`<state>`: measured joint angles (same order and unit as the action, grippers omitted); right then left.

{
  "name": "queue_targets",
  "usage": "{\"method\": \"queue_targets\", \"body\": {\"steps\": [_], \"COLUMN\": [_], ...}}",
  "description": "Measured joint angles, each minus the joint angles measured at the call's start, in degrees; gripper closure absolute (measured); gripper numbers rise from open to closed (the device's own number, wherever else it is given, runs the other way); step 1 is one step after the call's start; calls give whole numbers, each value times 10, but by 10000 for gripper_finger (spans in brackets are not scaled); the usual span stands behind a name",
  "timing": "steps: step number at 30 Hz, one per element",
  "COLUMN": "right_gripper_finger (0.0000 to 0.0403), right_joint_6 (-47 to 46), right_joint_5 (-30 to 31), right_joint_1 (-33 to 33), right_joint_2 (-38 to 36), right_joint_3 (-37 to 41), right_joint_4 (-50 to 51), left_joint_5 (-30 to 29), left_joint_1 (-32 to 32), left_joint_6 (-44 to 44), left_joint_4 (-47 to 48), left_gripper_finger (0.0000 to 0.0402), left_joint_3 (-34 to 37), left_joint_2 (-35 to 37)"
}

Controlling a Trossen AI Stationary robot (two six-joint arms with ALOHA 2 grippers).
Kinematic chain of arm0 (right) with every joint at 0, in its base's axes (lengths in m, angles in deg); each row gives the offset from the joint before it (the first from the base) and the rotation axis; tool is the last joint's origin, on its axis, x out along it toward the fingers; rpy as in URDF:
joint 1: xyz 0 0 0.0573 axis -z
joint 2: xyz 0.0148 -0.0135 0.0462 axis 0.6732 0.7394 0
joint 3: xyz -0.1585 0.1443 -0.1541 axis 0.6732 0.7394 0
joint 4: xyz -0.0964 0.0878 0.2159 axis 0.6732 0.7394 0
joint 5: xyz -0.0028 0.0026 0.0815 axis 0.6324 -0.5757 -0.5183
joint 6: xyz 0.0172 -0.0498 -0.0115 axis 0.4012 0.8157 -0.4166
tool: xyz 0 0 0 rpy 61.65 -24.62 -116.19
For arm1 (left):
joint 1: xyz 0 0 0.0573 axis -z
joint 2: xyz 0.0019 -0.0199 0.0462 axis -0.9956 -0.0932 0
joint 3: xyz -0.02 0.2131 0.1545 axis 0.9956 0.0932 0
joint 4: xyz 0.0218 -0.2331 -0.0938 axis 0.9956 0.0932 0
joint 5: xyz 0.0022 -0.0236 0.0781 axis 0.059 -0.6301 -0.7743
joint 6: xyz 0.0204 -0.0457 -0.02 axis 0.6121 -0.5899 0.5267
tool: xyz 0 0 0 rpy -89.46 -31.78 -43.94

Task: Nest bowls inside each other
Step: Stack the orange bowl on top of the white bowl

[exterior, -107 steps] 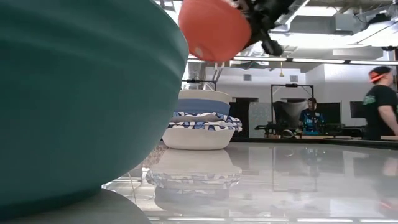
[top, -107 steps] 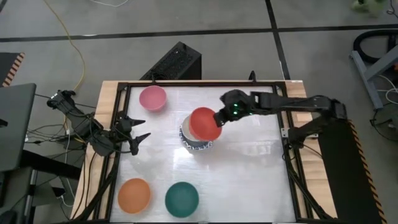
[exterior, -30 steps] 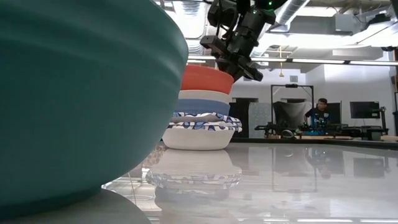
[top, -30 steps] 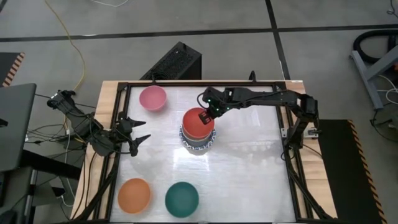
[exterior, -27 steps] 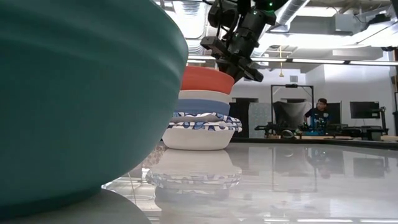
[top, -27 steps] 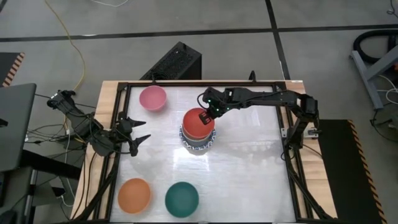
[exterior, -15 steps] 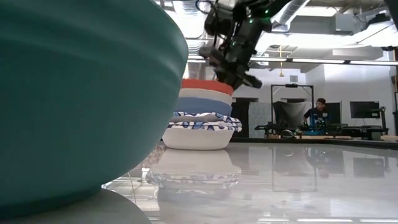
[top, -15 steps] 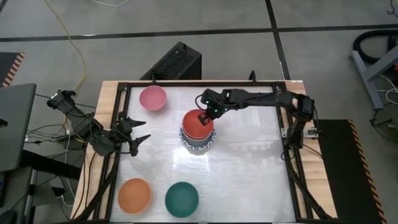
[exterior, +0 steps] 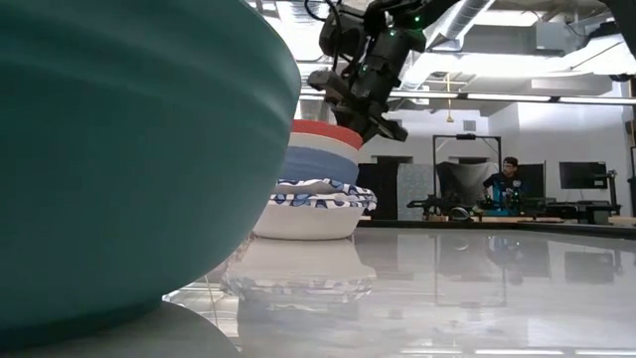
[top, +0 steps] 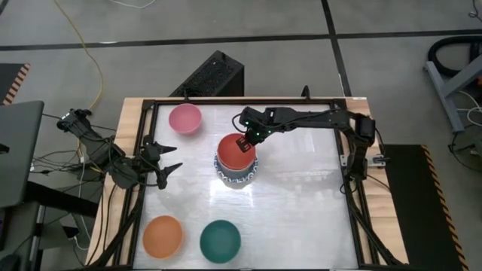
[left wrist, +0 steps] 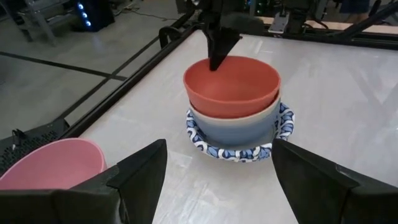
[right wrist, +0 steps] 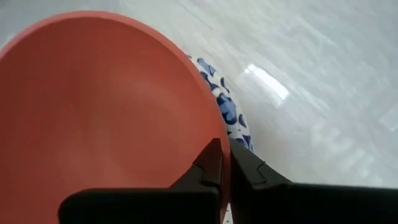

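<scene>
A red bowl (top: 236,151) sits on top of a stack near the table's middle, nested in a blue-grey bowl (left wrist: 235,126) above bowls with blue-patterned rims (left wrist: 202,144). My right gripper (top: 244,140) reaches down to the red bowl's far rim and is shut on it. My left gripper (top: 172,167) waits open at the table's left edge, pointing toward the stack. A pink bowl (top: 184,118) rests on its base at the far left, an orange bowl (top: 163,235) and a dark green bowl (top: 220,239) at the near edge. My right gripper pinches the red bowl's rim (right wrist: 219,127) on its far side, one finger (right wrist: 210,163) inside the bowl and one (right wrist: 244,167) outside. The fingers slant down from above and from the table's far right. The bowl sits upright, nested in the stack.
The dark green bowl (exterior: 119,149) fills the left of the low view. A black frame (top: 143,113) runs round the table top. Bare table surface (top: 301,196) lies right of the stack. A person stands in the room behind.
My right gripper has sunk a little and gone toward the table's left edge, still on the red bowl's rim. The red bowl has settled deeper into the stack, from tilted to level, and the whole stack has slid slightly leftward.
</scene>
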<state>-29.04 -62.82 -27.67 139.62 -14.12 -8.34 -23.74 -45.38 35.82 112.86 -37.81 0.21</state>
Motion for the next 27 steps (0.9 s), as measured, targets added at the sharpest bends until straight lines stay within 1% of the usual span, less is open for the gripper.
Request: {"method": "queue_targets", "body": {"steps": [6, 10, 15, 22, 27], "right_gripper_finger": [381, 384, 379, 381, 372], "right_joint_6": [1, 0, -1, -1, -1], "right_joint_5": [-42, -44, -41, -32, -26], "right_joint_1": [-1, -5, -7, -7, -8], "right_joint_2": [-2, -1, 1, 5, 5], "right_joint_3": [-10, -11, -11, -12, -12], "right_joint_4": [4, 11, 30, 23, 25], "left_joint_5": [0, 1, 1, 1, 1], "left_joint_1": [0, 0, 0, 0, 0], "left_joint_6": [0, 0, 0, -1, -2], "left_joint_4": [0, 0, 0, 0, 0], "left_gripper_finger": [123, 123, 123, 123, 123], "left_joint_3": [0, 0, 0, 0, 0], "left_joint_2": [0, 0, 0, 0, 0]}}
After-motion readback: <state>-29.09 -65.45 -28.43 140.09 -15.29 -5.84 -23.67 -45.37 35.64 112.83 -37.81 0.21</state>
